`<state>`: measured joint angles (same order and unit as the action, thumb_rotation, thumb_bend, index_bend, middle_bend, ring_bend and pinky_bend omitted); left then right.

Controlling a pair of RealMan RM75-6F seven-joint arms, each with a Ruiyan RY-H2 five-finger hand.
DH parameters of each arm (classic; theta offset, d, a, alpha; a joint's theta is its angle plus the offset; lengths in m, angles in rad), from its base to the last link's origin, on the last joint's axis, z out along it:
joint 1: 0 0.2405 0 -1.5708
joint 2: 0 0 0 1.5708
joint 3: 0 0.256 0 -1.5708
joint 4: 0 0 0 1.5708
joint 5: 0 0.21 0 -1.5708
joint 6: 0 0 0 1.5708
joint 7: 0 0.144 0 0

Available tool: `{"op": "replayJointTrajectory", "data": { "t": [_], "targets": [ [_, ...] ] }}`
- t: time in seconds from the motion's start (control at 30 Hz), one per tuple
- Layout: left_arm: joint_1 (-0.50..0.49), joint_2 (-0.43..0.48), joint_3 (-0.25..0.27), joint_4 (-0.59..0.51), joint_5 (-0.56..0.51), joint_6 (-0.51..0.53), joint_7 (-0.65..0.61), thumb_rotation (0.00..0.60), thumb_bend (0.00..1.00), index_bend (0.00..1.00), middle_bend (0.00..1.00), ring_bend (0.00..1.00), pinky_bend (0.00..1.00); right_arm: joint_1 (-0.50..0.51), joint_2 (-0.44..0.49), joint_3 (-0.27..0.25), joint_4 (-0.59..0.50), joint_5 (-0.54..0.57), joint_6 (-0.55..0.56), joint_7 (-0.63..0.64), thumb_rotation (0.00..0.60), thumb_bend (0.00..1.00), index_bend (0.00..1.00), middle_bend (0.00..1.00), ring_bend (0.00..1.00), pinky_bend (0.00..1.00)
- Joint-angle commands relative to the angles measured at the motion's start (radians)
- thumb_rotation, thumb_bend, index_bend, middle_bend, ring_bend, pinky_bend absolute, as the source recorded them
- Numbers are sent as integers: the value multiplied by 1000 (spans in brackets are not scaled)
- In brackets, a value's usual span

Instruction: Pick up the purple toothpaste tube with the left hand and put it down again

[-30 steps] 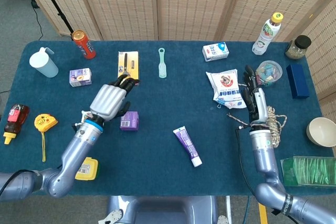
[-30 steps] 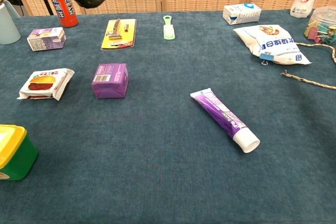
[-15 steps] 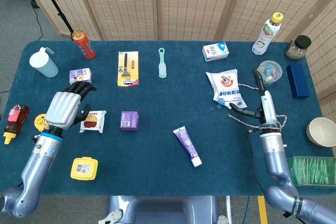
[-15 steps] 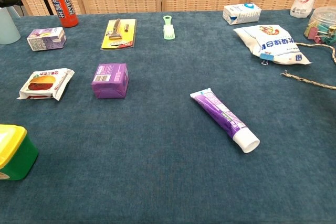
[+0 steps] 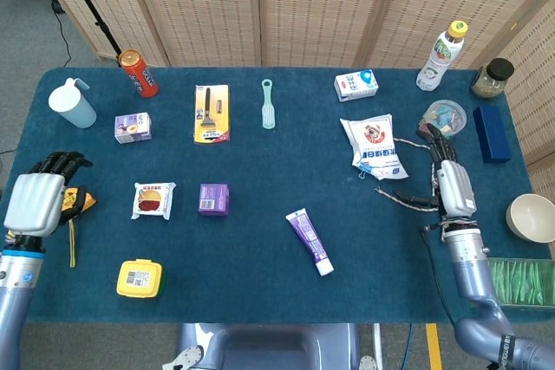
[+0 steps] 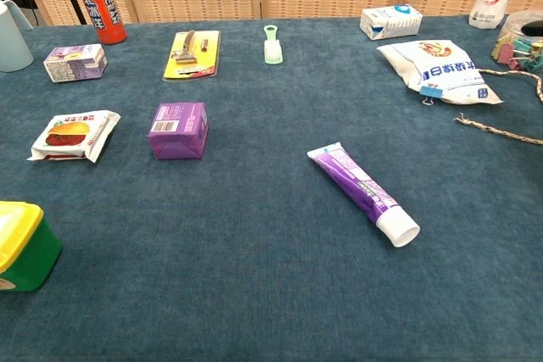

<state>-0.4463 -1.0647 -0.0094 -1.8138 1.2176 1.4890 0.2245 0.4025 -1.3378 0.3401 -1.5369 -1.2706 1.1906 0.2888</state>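
Resting spot of the tube: the purple tube (image 5: pixel 310 241) lies flat on the blue surface (image 5: pixel 260 275), near the front middle, white cap toward my right and the near edge; nothing touches it.
Left hand: my left hand (image 5: pixel 33 201) hangs at the far left edge of the surface, well apart from the tube, fingers loosely apart and holding nothing; it sits over the yellow tape measure (image 5: pixel 80 203).
Right hand: my right hand (image 5: pixel 452 186) is at the right side, near the braided rope (image 5: pixel 408 203); fingers extended, I cannot tell whether it touches the rope.
Tub: a clear round tub (image 5: pixel 445 117) at the right holds a jumble of coloured clips.
Bowl: a pale bowl (image 5: pixel 531 217) at the right edge; its inside looks bare.
Clear box: a clear box (image 5: pixel 512 282) at the front right, with green contents I cannot make out.
Jar: a dark-lidded jar (image 5: pixel 492 77) at the far right, with brownish contents.
Bottle: a yellow-capped bottle (image 5: pixel 441 56) stands upright beside the jar.
Cup: a pale blue cup (image 5: pixel 72 103) at the far left; its contents are hidden.
Yellow box: a lidded yellow box (image 5: pixel 139 278) at the front left, closed.
Purple box: a small purple box (image 5: pixel 213 199) left of the tube, beside a snack packet (image 5: pixel 153 199).
Can: a red can (image 5: pixel 138 73) stands upright at the back left.
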Motion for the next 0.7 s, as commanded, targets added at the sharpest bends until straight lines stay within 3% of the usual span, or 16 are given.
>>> {"op": "replayJointTrajectory", "data": {
  "t": [0.03, 0.27, 0.7],
  "targets": [
    [43, 21, 18, 18, 25, 18, -28, 600, 503, 304, 274, 183, 312, -14, 48, -60, -24, -33, 23, -165, 600, 0, 104, 5, 0, 0],
    [127, 60, 66, 23, 71, 16, -80, 600, 503, 188, 181, 108, 212, -52, 89, -115, -89, -31, 67, -336, 600, 0, 101, 8, 0, 0],
    [259, 20, 89, 68, 177, 93, -188, 600, 502, 201, 177, 115, 209, -158, 141, -186, -215, -58, 196, -424, 600, 0, 100, 8, 0, 0]
  ]
}}
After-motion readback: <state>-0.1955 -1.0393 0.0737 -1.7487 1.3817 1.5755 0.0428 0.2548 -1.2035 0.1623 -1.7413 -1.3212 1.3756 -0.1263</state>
